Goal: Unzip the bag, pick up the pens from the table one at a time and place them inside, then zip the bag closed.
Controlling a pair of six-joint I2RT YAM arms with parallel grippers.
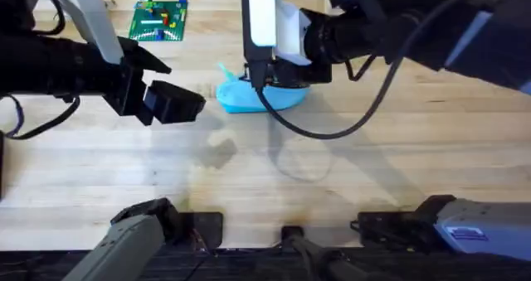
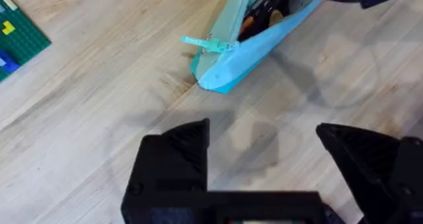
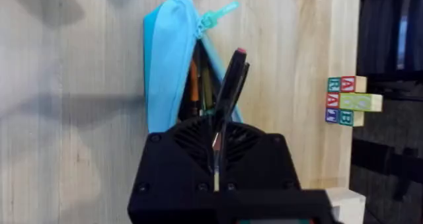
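I see the bag (image 1: 249,96) lying unzipped near the middle of the table, with pens (image 3: 198,85) already inside. My right gripper (image 3: 228,85) is above its opening, jaws closed on a dark pen (image 3: 232,75). My left gripper (image 2: 264,158) hangs nearby, jaws open and empty.

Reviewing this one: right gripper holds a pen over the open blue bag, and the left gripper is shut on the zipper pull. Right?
Not quite. The left gripper is open and empty, hovering apart from the zipper pull, per the left wrist view. The right gripper does hold a pen over the open bag.
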